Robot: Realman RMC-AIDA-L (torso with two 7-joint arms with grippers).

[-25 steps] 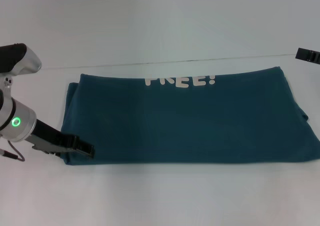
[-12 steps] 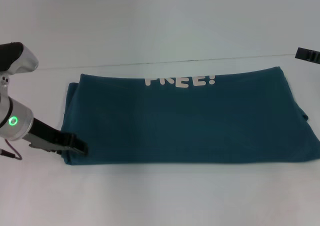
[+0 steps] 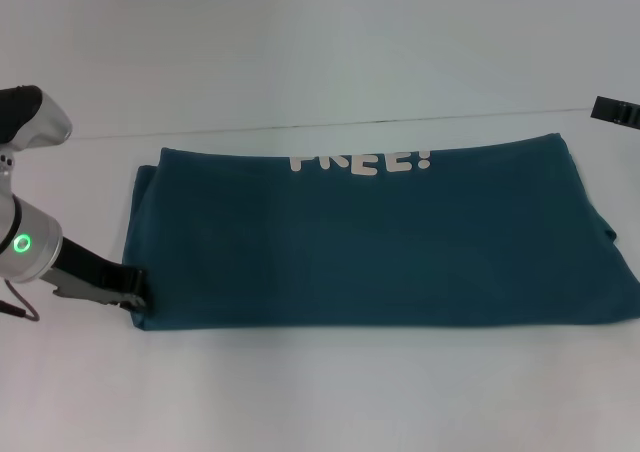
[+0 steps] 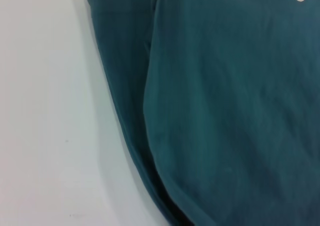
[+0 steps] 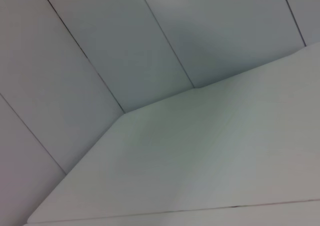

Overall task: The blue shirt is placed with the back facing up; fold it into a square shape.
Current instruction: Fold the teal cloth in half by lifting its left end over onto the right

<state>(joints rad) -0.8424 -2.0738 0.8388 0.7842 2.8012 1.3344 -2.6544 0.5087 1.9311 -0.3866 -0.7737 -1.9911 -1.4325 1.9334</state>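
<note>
1. Your left gripper (image 3: 138, 290) sits low at the blue shirt (image 3: 380, 242)'s near-left corner, likely to pinch it; whether it's apart, I cannot tell.
2. The shirt spreads rightward from it, folded lengthwise; your right gripper (image 3: 615, 111) is parked far off.

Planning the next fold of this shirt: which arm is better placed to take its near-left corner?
Probably the left. The left gripper sits at the blue shirt's near-left corner, while the right gripper only peeks in at the far right edge, away from the cloth.
</note>
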